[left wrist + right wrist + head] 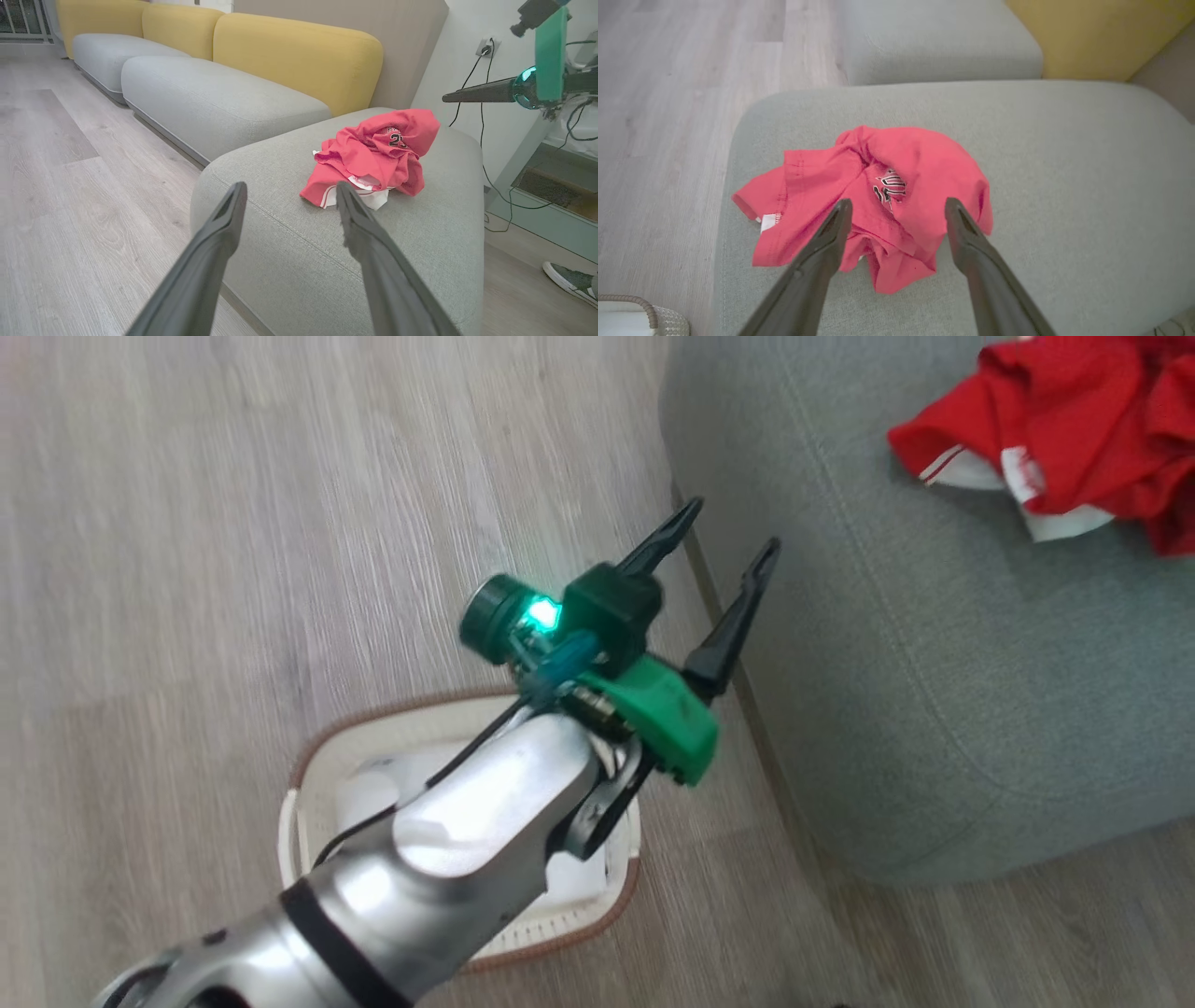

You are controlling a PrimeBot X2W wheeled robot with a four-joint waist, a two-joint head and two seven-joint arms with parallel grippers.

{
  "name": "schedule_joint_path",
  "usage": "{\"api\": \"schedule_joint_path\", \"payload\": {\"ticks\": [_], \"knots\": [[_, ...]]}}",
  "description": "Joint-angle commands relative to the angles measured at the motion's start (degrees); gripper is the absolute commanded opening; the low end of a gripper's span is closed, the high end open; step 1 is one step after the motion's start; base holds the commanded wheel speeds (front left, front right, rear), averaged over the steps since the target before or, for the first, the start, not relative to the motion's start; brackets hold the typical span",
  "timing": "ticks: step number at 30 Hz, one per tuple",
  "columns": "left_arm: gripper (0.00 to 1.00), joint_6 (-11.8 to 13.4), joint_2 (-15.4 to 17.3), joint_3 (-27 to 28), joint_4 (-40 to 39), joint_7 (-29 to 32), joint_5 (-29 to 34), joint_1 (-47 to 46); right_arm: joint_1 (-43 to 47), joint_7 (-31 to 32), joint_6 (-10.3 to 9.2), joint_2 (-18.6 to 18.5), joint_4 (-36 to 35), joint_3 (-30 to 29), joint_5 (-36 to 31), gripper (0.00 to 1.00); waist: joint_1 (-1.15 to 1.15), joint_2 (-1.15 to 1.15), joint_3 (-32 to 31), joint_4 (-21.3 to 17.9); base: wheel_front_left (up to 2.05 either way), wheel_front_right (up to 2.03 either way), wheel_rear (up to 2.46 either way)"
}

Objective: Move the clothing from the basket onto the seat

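The red clothing lies crumpled on the grey-green seat, white trim showing at its near edge. My left gripper is open and empty, hovering over the floor just beside the seat's rounded corner, above the basket, which my forearm partly hides. In the left wrist view the left gripper points at the clothing on the seat. My right gripper hangs open above the clothing, apart from it; a printed number shows in a fold.
A sofa with grey cushions and yellow backs stands behind the seat. Cables and a wall socket sit at the far wall. A person's shoe rests on the wood floor. The basket's rim shows beside the seat.
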Motion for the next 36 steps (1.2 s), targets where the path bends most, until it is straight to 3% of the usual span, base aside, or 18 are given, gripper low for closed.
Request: {"api": "schedule_joint_path", "payload": {"ticks": [1,13,21,28,36], "knots": [[1.00,-0.38,1.19,3.05,-2.49,-0.71,0.71,0.22,-0.65,-2.17,-0.02,-3.82,-1.65,1.02,-1.29,1.00,0.00,0.00,-3.07,0.40,0.00,0.00,0.00],[1.00,0.47,6.40,11.15,-9.20,-0.71,2.16,9.80,0.01,-15.71,-0.02,-5.43,-11.16,6.22,-4.63,1.00,0.00,0.00,-10.35,3.71,0.00,0.00,0.00],[1.00,1.91,9.50,15.98,-13.15,-0.71,2.99,15.13,4.01,-19.52,-0.02,-6.53,-13.70,4.53,-4.67,1.00,0.00,0.00,-12.67,6.67,0.00,0.00,0.00],[1.00,3.74,11.84,20.02,-15.11,-0.71,5.07,20.10,12.49,-19.86,-0.02,-4.21,-14.24,-8.83,-8.57,1.00,0.00,0.00,-14.14,9.55,0.00,0.00,0.00],[1.00,4.89,13.59,24.74,-16.97,-0.71,6.60,25.83,31.17,-19.87,-0.02,4.38,-19.69,-30.37,-19.48,1.00,0.00,0.00,-15.68,11.46,0.00,0.00,0.00]]}}
